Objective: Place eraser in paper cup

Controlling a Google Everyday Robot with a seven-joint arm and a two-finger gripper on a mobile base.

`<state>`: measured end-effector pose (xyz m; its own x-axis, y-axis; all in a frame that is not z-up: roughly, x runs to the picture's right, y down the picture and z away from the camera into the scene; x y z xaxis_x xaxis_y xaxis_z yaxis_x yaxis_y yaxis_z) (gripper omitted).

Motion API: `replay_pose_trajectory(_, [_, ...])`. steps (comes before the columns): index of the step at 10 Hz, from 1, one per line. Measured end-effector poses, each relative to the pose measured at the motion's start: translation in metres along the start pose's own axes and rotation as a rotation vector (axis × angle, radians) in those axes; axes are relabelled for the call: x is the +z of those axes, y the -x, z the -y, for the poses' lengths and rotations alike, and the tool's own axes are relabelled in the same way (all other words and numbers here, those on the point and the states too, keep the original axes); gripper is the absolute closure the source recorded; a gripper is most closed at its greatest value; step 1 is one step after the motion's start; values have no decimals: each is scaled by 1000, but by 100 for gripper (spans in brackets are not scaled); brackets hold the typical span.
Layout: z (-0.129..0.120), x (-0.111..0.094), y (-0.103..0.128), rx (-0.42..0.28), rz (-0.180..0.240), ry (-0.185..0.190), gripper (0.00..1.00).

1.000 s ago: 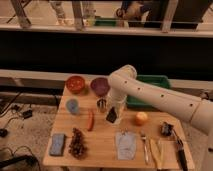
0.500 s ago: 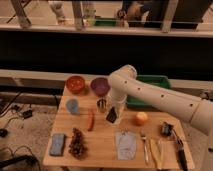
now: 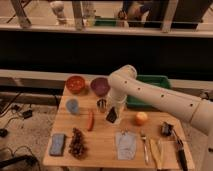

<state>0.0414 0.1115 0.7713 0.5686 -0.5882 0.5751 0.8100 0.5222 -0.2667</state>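
Observation:
A light blue paper cup (image 3: 72, 106) stands upright on the left part of the wooden table (image 3: 102, 149). My gripper (image 3: 112, 116) hangs from the white arm (image 3: 150, 95), pointing down well above the table's middle, to the right of the cup and apart from it. A dark shape sits at its tip; I cannot tell whether that is the eraser or part of the gripper. No separate eraser shows on the table.
An orange bowl (image 3: 76, 84), a purple bowl (image 3: 99, 86) and a green bin (image 3: 150, 90) stand at the back. A small metal cup (image 3: 101, 104), a red chili (image 3: 90, 120), an orange (image 3: 142, 118), a dark bunch (image 3: 77, 142), a blue-grey sponge (image 3: 57, 144), a grey cloth (image 3: 125, 145) and cutlery (image 3: 145, 148) lie around.

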Motion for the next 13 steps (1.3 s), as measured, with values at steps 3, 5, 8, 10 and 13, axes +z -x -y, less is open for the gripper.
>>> replay_pose_trajectory(3, [0,0,0,0,0,0,52])
replay_pose_trajectory(5, [0,0,0,0,0,0,29])
replay_pose_trajectory(8, [0,0,0,0,0,0,20])
replay_pose_trajectory(10, [0,0,0,0,0,0,20])
replay_pose_trajectory(13, [0,0,0,0,0,0,20])
